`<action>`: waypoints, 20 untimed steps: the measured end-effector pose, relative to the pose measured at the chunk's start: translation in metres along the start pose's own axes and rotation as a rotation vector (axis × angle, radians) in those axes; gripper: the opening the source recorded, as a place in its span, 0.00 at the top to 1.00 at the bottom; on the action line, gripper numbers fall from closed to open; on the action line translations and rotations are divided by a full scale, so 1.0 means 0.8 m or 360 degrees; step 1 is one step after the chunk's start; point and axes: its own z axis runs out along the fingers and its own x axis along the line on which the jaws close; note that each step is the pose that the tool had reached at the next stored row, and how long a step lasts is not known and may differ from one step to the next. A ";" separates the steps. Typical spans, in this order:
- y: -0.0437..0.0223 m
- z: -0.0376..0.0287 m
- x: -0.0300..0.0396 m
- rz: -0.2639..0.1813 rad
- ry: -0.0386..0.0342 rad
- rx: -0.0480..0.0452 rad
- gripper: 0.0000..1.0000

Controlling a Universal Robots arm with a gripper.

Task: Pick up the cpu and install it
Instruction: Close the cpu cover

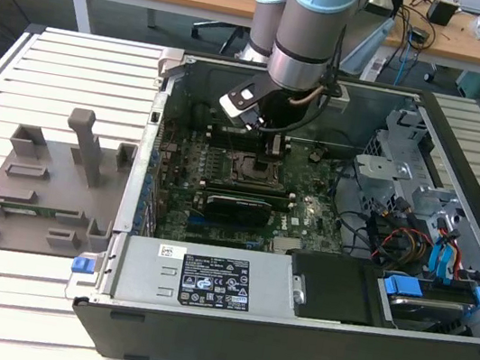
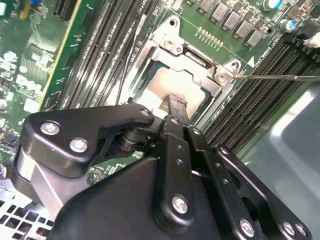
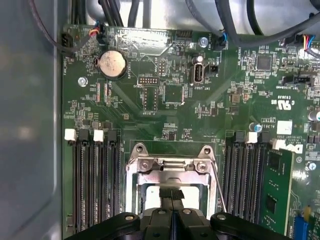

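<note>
Install step, I judge: my pincer [image 2: 177, 103], fingers pressed together, tips at cpu [image 2: 162, 82] lying inside socket frame [image 2: 197, 59], centre of second wrist view. Next move calls for flat, aligned seating.

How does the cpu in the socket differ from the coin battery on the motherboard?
The cpu is square and larger; the coin battery is round and smaller. The cpu sits within the socket's metal frame, partly hidden by the gripper; the coin battery sits in the open. Both are flat, pale, metal-faced parts on the green motherboard.
</note>
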 end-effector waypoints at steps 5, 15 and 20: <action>-0.0012 -0.0215 -0.0012 0.0000 0.0000 0.0000 0.89; -0.0039 -0.0690 -0.0036 0.0000 0.0000 0.0000 0.89; -0.0049 -0.0853 -0.0045 0.0000 0.0000 0.0000 0.89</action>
